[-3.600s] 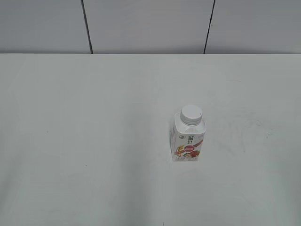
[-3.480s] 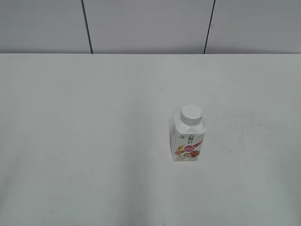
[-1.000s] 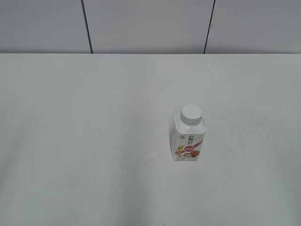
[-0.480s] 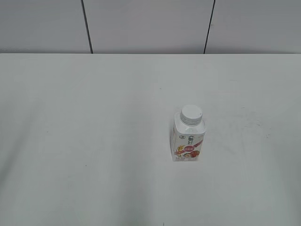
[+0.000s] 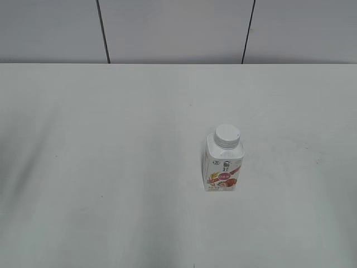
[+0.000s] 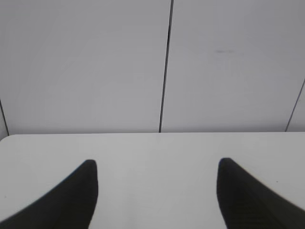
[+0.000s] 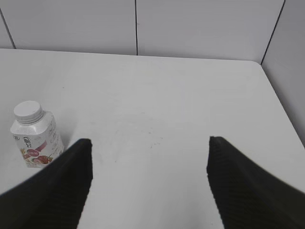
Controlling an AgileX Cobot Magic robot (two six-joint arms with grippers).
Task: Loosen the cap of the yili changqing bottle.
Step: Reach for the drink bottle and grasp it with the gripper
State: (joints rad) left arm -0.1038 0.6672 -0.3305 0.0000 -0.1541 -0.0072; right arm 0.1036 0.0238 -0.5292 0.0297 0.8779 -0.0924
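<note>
The yili changqing bottle (image 5: pixel 223 167) stands upright on the white table, right of the middle, with its red-pink picture label facing the camera. The white ribbed cap (image 5: pixel 227 134) sits on its neck. The bottle also shows at the left of the right wrist view (image 7: pixel 35 138), with its cap (image 7: pixel 28 111) on. My right gripper (image 7: pixel 148 143) is open and empty, to the right of the bottle and apart from it. My left gripper (image 6: pixel 156 167) is open and empty over bare table. Neither gripper shows in the exterior view.
The white table (image 5: pixel 111 139) ends at a grey panelled wall (image 5: pixel 178 28) at the back. The table's right edge and a side wall (image 7: pixel 286 71) show in the right wrist view.
A faint shadow has spread over the table's left side in the exterior view. The bottle has not moved.
</note>
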